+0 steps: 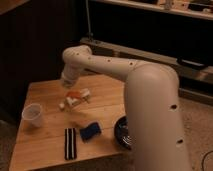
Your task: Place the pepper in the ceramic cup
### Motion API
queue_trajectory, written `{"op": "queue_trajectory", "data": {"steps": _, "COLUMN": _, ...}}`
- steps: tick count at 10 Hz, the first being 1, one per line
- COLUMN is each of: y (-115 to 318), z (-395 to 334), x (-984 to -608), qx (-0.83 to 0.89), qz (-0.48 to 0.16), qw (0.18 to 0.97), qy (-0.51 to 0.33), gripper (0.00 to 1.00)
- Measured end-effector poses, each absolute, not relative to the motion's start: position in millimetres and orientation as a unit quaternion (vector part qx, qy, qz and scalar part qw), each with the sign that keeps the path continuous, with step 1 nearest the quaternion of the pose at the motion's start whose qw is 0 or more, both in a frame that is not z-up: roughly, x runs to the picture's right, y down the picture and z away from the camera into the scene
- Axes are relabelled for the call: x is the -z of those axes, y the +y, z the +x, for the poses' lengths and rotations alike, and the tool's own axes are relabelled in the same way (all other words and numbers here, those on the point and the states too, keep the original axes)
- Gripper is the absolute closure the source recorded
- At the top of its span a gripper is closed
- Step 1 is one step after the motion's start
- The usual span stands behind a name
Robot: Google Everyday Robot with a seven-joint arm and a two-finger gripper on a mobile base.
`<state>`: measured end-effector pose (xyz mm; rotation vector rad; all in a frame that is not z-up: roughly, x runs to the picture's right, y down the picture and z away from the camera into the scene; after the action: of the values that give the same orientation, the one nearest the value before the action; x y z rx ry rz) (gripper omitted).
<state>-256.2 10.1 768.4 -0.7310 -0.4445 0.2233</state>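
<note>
The arm (115, 65) is a fat, smooth tube of creamy white shell, rounded like a ball at each joint, with small dark holes dotted along it. It swells thickest toward five o'clock. The gripper (70, 86) caps the thin end, at nine o'clock.

On the wooden counter (45, 152) a white tube (80, 98) lies just below the hand (69, 84), with a blue cloth (90, 131), a striped black strip (70, 143) and a dark bowl (121, 134) nearer the front.
</note>
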Motion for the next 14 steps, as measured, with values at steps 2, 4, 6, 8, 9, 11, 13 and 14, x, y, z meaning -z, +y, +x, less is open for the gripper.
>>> {"op": "queue_trajectory", "data": {"steps": 2, "y": 8.8, "z": -308.0, "x": -746.1, "qx": -0.074, "qz": -0.362, "qw": 0.893, "qy": -0.257, "gripper": 0.82}}
{"op": "queue_trajectory", "data": {"steps": 4, "y": 1.0, "z": -339.8, "x": -724.9, "qx": -0.049, "qz": -0.367, "qw": 0.880, "qy": -0.299, "gripper": 0.82}}
{"op": "queue_trajectory", "data": {"steps": 6, "y": 4.8, "z": -366.5, "x": -702.1, "qx": -0.032, "qz": -0.378, "qw": 0.862, "qy": -0.336, "gripper": 0.82}}
{"op": "queue_trajectory", "data": {"steps": 8, "y": 13.5, "z": -388.2, "x": -680.4, "qx": -0.021, "qz": -0.411, "qw": 0.831, "qy": -0.374, "gripper": 0.82}}
{"op": "queue_trajectory", "data": {"steps": 9, "y": 18.9, "z": -394.5, "x": -671.5, "qx": -0.015, "qz": -0.423, "qw": 0.819, "qy": -0.389, "gripper": 0.82}}
{"op": "queue_trajectory", "data": {"steps": 11, "y": 36.7, "z": -407.9, "x": -654.1, "qx": 0.004, "qz": -0.436, "qw": 0.804, "qy": -0.405, "gripper": 0.82}}
{"op": "queue_trajectory", "data": {"steps": 13, "y": 57.9, "z": -423.0, "x": -639.1, "qx": 0.028, "qz": -0.442, "qw": 0.795, "qy": -0.416, "gripper": 0.82}}
{"op": "queue_trajectory", "data": {"steps": 14, "y": 68.1, "z": -429.2, "x": -635.7, "qx": 0.041, "qz": -0.443, "qw": 0.789, "qy": -0.423, "gripper": 0.82}}
